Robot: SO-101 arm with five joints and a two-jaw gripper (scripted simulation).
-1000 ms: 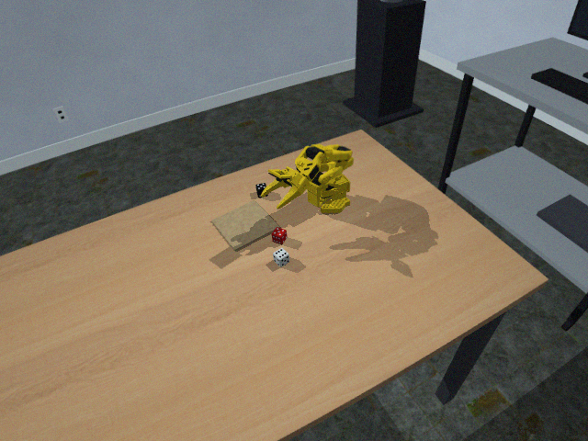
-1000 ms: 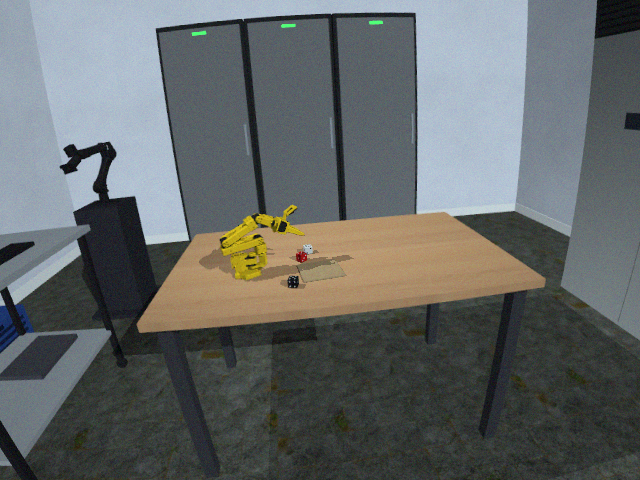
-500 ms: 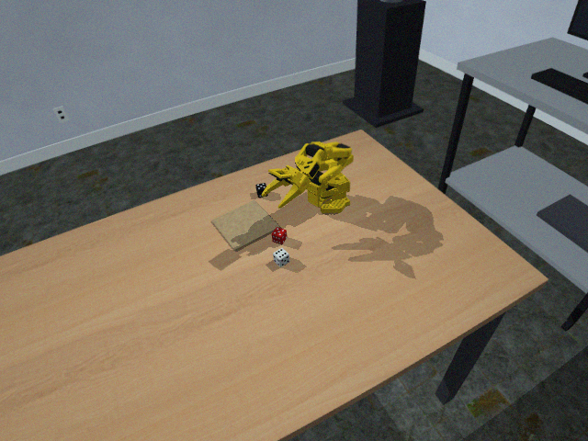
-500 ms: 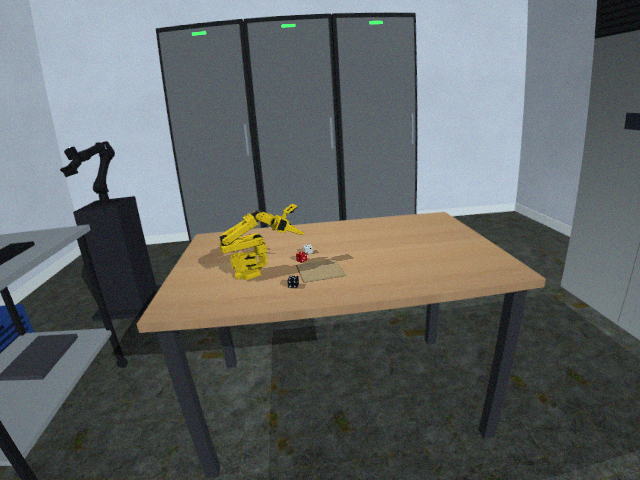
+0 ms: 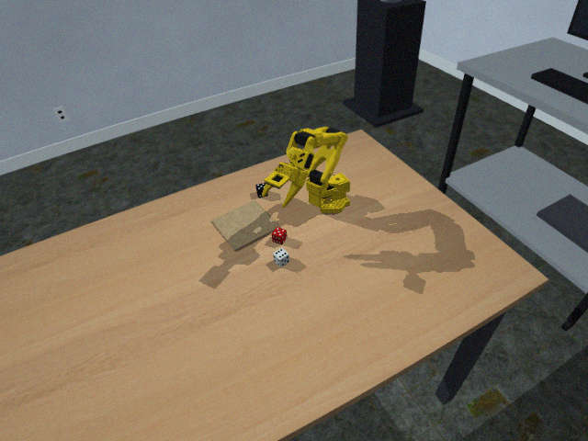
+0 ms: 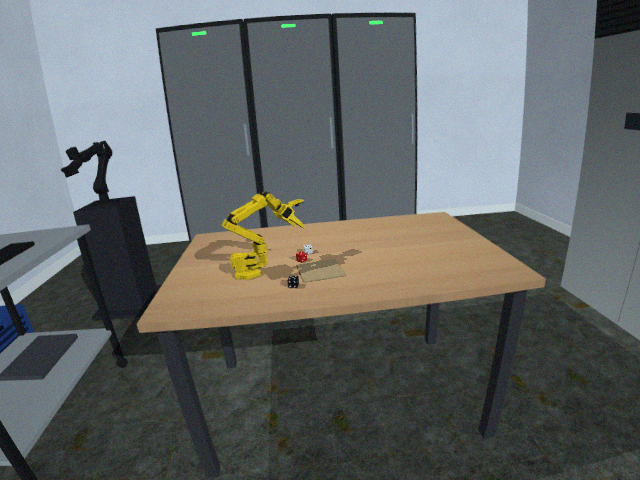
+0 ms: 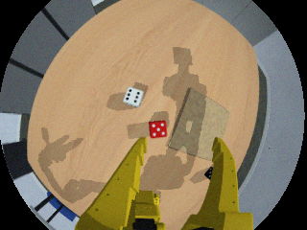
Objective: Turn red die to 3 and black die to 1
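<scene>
Top view: a pale wooden surface (image 5: 142,342) on dark legs stands on a mottled dark floor, with a white wall and baseboard on the far side, a wall socket (image 5: 60,113) to the left, a dark pedestal (image 5: 387,57) beyond and a grey shelf unit (image 5: 457,120) at right. The yellow arm (image 5: 315,165) rises from its base near the far edge. A tan mat (image 5: 237,220) lies flat; the black die (image 5: 260,189) sits off it on its far side, the red die (image 5: 278,234) just off its right corner, the white die (image 5: 281,256) nearer.

Exterior view: three grey cabinet doors (image 6: 289,118) with green lights on top fill the back wall; a small black arm (image 6: 93,165) stands on the pedestal at left. The pincer (image 6: 295,212) hangs well above the dice, touching nothing.

Wrist view: the pincer's fingers stand partly open with nothing between them; the surface shows in the gap. No writing is readable anywhere; the white die shows six on top and the red die five.
</scene>
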